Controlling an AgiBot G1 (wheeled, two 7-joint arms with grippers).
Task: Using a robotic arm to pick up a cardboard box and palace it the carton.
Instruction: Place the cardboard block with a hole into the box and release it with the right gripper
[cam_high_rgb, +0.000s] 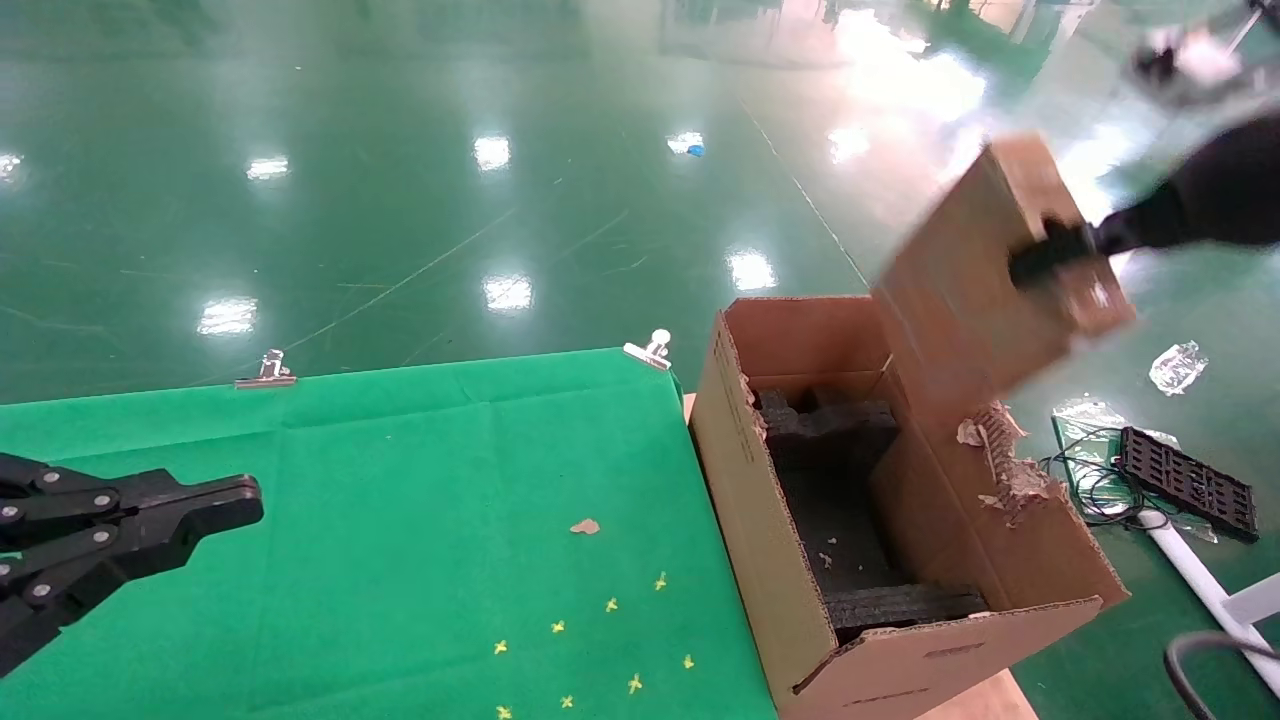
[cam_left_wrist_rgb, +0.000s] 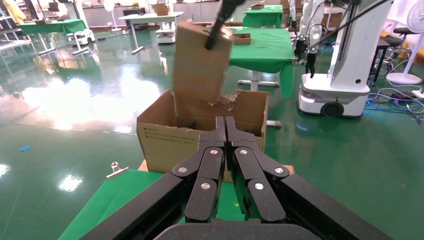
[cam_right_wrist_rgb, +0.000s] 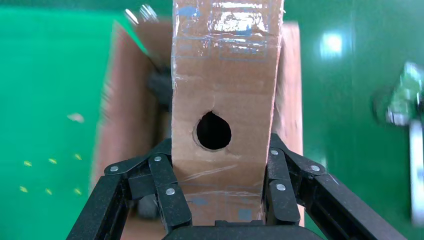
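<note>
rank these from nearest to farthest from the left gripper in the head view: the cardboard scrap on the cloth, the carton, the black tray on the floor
From the left gripper, parked over the green cloth:
1. Cardboard scrap, lying mid-cloth toward the robot's right.
2. Carton, standing just past the cloth's right edge.
3. Black tray, on the floor beyond the carton, far right.
</note>
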